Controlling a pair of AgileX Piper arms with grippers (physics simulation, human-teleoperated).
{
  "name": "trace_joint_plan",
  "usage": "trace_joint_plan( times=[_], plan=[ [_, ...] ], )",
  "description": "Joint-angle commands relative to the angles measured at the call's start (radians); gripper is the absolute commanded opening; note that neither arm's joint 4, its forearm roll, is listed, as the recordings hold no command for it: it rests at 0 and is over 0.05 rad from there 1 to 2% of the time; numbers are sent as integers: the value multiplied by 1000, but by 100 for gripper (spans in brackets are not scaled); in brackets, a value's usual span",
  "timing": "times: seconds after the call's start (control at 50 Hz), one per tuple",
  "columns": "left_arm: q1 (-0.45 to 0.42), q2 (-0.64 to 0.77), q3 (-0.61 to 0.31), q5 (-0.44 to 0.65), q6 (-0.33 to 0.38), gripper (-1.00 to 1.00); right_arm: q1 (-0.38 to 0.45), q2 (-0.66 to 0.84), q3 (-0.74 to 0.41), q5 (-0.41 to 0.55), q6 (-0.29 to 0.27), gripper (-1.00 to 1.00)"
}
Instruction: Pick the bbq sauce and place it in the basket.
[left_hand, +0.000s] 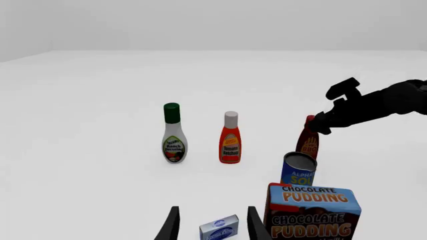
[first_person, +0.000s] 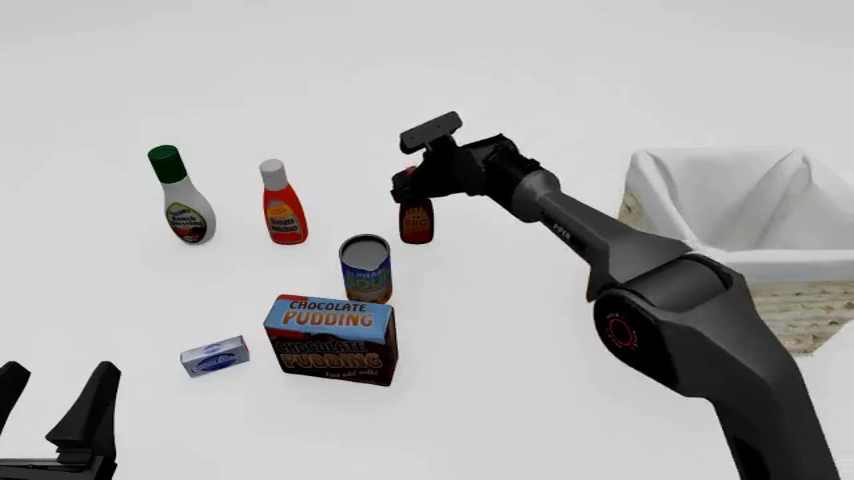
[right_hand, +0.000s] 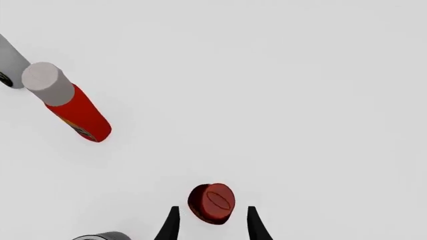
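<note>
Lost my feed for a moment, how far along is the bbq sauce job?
Done: the right gripper is above the bbq sauce, fingers either side of its red cap. In hand: the grasp; fingers open, bottle standing on the table. Left: close, lift, carry to the basket.

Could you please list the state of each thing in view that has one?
bbq sauce: upright on the table, cap on, between the right claw's fingers, not yet gripped.
right claw: open, around the cap.
left claw: open, holding nothing.
basket: upright; inside mostly hidden.
ketchup: upright, capped.
ranch bottle: upright, capped.
can: upright.
</note>
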Motion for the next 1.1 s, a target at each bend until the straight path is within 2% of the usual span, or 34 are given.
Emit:
trace_joint_plan(
  times=[0.02,0.74,1.1],
  plan=[
    [0,0,0,0,0,100,5,40,-49,21,-2,100],
    [0,0,0,0,0,100,6,122,-142,58,-1,100],
    [0,0,0,0,0,100,1,176,-224,95,-3,100]
  ],
)
